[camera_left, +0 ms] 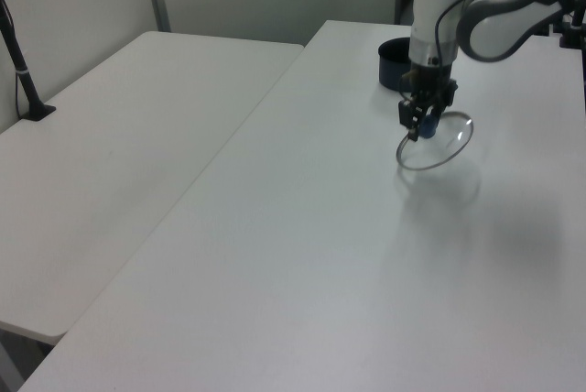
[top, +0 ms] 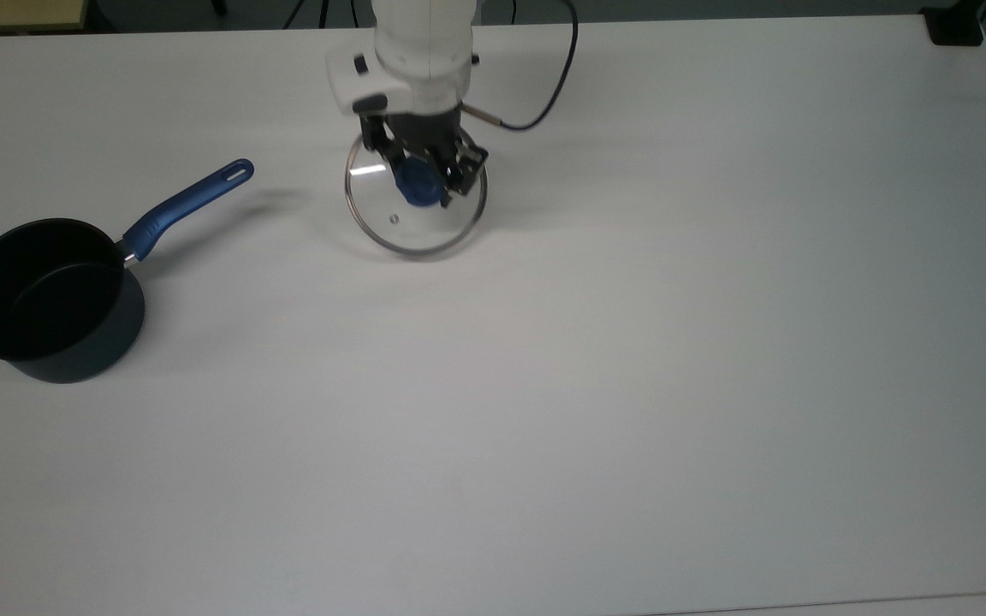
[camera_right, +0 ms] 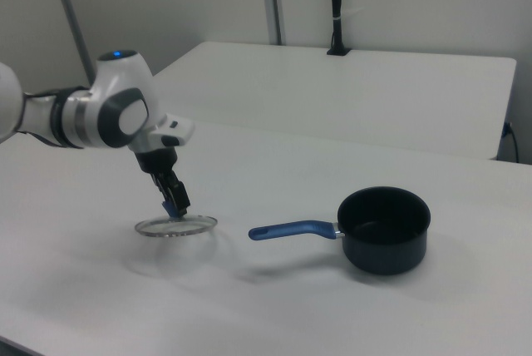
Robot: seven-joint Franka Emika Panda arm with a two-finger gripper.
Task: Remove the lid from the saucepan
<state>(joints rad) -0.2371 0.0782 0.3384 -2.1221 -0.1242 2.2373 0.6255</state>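
The saucepan (top: 39, 295) stands uncovered at the top view's left, dark with a black inside, its blue handle (top: 185, 205) pointing up and right; it also shows as the saucepan (camera_right: 384, 229) and the saucepan (camera_left: 394, 62). The lid (top: 416, 218), a clear glass disc with a metal rim, hangs a little above the table, to the right of the handle's tip. My gripper (top: 422, 184) is shut on the lid's blue knob (top: 420, 182). From the side, the lid (camera_right: 176, 225) hovers over its shadow, and the lid (camera_left: 436, 141) tilts slightly under the gripper (camera_left: 419, 126).
The white table (top: 596, 368) stretches wide to the right and front of the lid. A second white table (camera_left: 119, 154) adjoins it in the left view. A black cable (top: 544, 103) loops beside the arm. A black post (camera_right: 334, 7) stands on the far table.
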